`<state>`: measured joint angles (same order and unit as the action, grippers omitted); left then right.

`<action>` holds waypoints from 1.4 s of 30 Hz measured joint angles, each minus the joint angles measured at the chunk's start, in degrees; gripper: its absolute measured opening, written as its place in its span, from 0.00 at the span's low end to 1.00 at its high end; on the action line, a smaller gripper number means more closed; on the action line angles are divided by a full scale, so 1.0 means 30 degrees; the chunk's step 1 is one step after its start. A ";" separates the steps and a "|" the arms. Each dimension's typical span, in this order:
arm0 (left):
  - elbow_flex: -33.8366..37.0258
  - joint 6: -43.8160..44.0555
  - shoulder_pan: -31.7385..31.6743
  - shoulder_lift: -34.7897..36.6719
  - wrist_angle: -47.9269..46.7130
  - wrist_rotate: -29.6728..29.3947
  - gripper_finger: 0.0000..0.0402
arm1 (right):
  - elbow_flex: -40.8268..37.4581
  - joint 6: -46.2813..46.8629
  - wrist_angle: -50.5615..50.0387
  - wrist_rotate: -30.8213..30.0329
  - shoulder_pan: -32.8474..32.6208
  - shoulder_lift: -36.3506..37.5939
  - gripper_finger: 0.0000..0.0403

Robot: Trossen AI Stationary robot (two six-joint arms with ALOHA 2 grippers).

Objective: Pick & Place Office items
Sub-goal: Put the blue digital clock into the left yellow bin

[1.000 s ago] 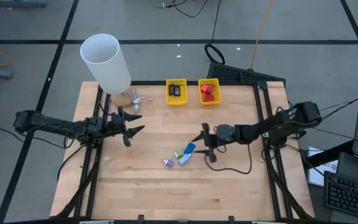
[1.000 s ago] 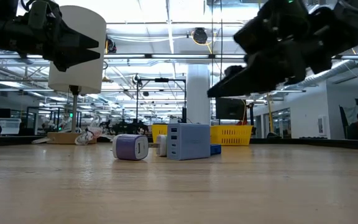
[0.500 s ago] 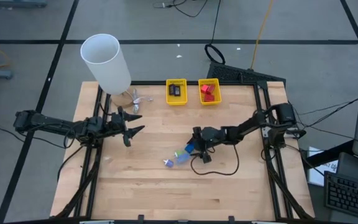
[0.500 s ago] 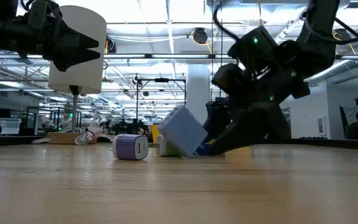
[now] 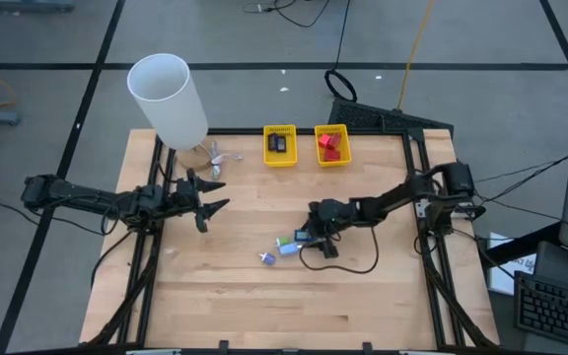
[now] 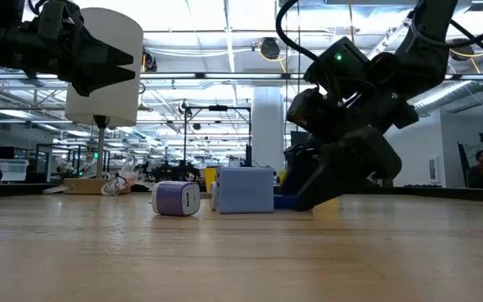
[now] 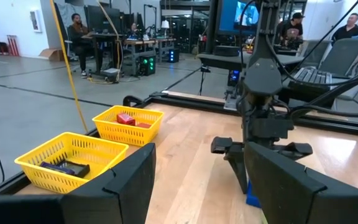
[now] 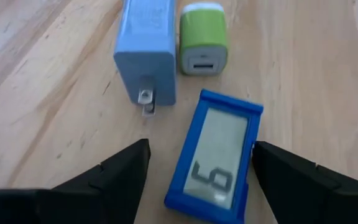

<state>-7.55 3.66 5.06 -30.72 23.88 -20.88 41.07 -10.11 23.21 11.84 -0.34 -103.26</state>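
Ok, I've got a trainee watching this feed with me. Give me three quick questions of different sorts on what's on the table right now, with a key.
1. True or false: the right gripper has its fingers open on either side of the blue display device.
2. Multiple choice: the light blue plug adapter lies (A) in a yellow basket, (B) on the table beside the green charger cube, (C) held by the left gripper.
3. Fill in: the red items sit in the ____ of the two yellow baskets, seen from above.

Key: 1 true; 2 B; 3 right. The left gripper holds nothing, open above the table's left side.
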 joint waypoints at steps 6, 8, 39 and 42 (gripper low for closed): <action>0.0000 0.0000 0.0000 -0.0007 -0.0009 -0.0007 0.61 | -0.0033 0.0654 -0.1178 0.0019 -0.0015 0.0867 0.63; 0.0000 0.0000 0.0000 -0.0007 -0.0010 -0.0007 0.61 | -0.0033 0.0701 -0.1208 -0.0234 -0.0053 0.0887 0.61; 0.0000 0.0000 0.0000 -0.0007 -0.0007 -0.0015 0.61 | -0.0077 0.0909 -0.3274 -0.2710 0.0089 0.2455 0.38; 0.0000 0.0000 0.0000 0.0000 0.0000 -0.0024 0.61 | -0.0098 0.0852 -0.5083 -0.2746 0.0294 0.4169 0.38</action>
<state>-7.55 3.66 5.06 -30.72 23.88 -20.96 40.78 -7.56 7.96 3.60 0.54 -90.75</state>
